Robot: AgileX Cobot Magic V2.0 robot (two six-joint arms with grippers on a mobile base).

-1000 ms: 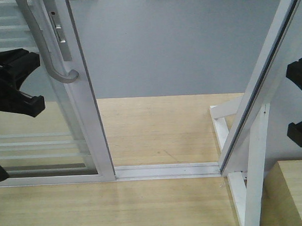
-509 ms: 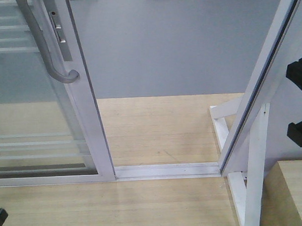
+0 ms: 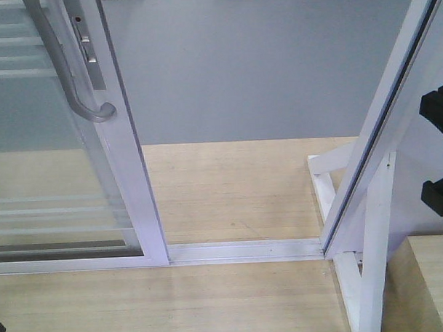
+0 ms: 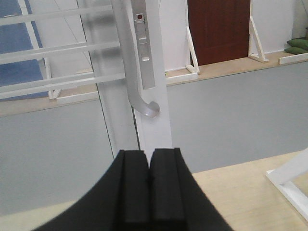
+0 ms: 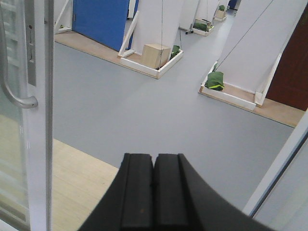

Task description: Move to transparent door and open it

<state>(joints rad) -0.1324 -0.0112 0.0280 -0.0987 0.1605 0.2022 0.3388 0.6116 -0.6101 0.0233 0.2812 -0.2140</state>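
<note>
Standing just ahead of the closed, empty left tool [image 4: 149, 192], the transparent door [image 4: 154, 96] seemingly untouched, its top cropped; right tool [image 5: 154, 192] likewise closed.

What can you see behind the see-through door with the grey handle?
Through the clear-glass sliding door in its white frame you see horizontal white bars, grey floor and wooden flooring. The white frame stile hides whatever sits directly behind it.

Open gap between transparent door [image 3: 75, 142] and slanted frame post [image 3: 383, 116]; floor track [image 3: 243, 250] crosses gap.
</note>
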